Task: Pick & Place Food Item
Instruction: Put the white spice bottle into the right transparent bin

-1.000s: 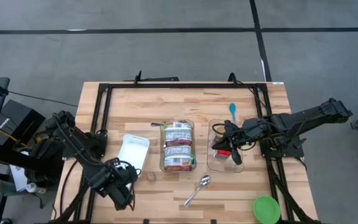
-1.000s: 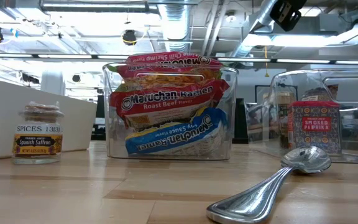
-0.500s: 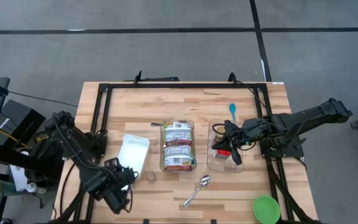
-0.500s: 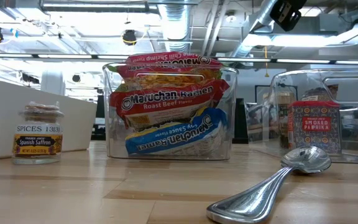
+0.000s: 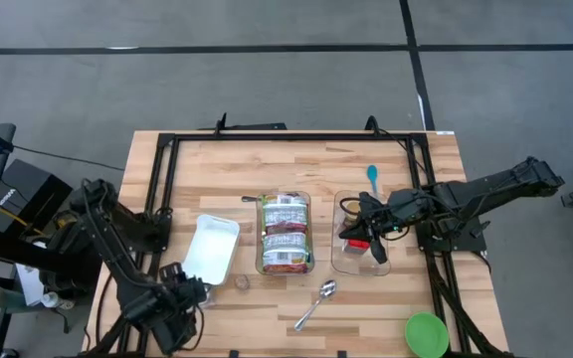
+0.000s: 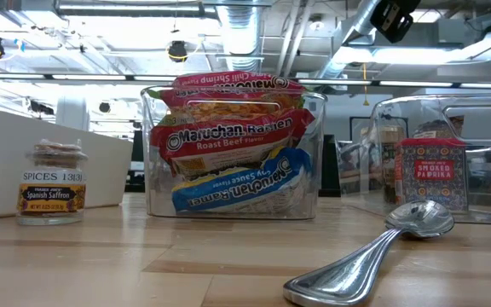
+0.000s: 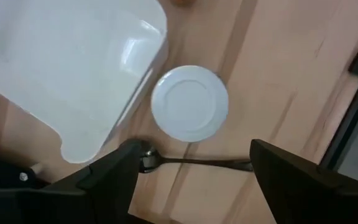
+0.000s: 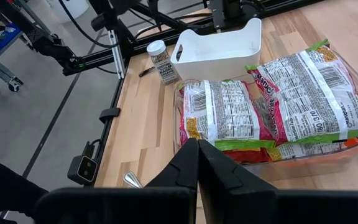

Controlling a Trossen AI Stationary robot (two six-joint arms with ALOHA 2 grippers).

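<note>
We judged the placing still to come: the saffron jar stood free on the table beside the white bin, the left pincer hung spread nearby, so lowering to grasp the white-capped jar seemed next.

Robotics lab — exposed ceiling ducts, bare grey floor, framed workbench.

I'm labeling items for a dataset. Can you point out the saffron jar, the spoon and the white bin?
saffron jar [image 6: 52,194]: low view, on its front label.
spoon [image 6: 418,219]: low view, on the bowl of the spoon.
white bin [image 5: 213,248]: high view, on its bare inside floor.
</note>
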